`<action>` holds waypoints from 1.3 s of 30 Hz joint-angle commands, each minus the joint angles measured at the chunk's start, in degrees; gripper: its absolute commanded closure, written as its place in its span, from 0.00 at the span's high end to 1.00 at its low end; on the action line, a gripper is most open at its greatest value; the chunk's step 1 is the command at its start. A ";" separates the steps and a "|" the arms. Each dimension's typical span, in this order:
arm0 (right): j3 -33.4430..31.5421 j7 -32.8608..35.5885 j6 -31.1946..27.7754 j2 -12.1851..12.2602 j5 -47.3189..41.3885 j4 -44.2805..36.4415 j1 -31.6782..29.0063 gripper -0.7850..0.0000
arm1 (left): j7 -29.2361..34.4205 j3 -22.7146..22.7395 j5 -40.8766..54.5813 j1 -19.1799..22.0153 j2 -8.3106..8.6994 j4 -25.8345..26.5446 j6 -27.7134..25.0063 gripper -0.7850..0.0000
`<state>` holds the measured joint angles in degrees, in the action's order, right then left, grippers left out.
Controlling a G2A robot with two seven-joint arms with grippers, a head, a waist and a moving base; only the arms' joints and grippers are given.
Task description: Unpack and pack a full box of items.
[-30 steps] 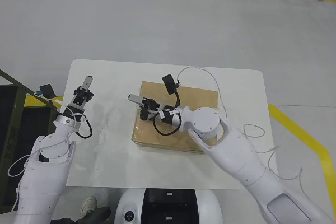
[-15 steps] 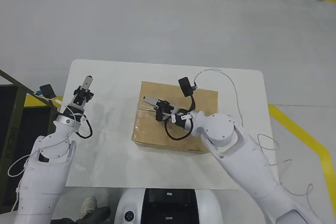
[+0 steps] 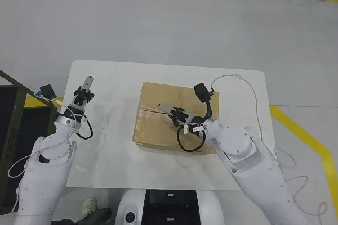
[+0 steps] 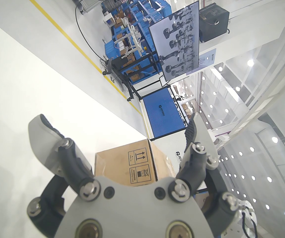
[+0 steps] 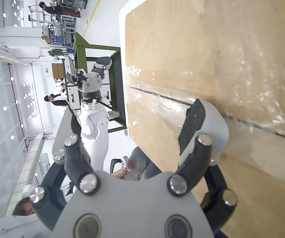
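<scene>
The white tabletop (image 3: 112, 146) and the box (image 3: 158, 126) on it are sitting just where they were a second ago, with the box toward my right half of the tabletop. My right arm is the part that is changing. It is pulling back across the box toward my right side, so my right claw (image 3: 164, 106), which was out past the box's left edge, is now hanging over the lid. My left arm is not budging, and my left claw (image 3: 88, 80) is staying out over the far left of the tabletop, well apart from the box.

In my right wrist view, my right claw (image 5: 132, 115) is spread wide and gripping nothing. The box top is lying directly under it, and one ribbed pad (image 5: 192, 122) is sitting over the centre seam (image 5: 162, 97). I cannot tell whether the pad is touching the seam.

My left claw (image 4: 116, 122) is also gaping wide and empty, with the box (image 4: 122, 164) showing beyond it.

The box is brown cardboard, closed, with glossy, wrinkled clear tape (image 5: 244, 80) running along the seam and black handling marks (image 4: 138, 167) on one side.
</scene>
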<state>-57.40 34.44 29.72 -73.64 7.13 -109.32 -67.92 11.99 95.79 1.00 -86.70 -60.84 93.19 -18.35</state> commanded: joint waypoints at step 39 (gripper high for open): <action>-12.09 -1.04 -5.64 2.99 -3.85 -12.30 -10.77 1.00 | 0.00 0.00 0.00 0.00 0.00 0.00 0.00 1.00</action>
<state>-70.07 33.56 24.36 -70.54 3.87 -122.41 -79.59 11.99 95.79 1.00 -86.70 -60.84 93.19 -18.35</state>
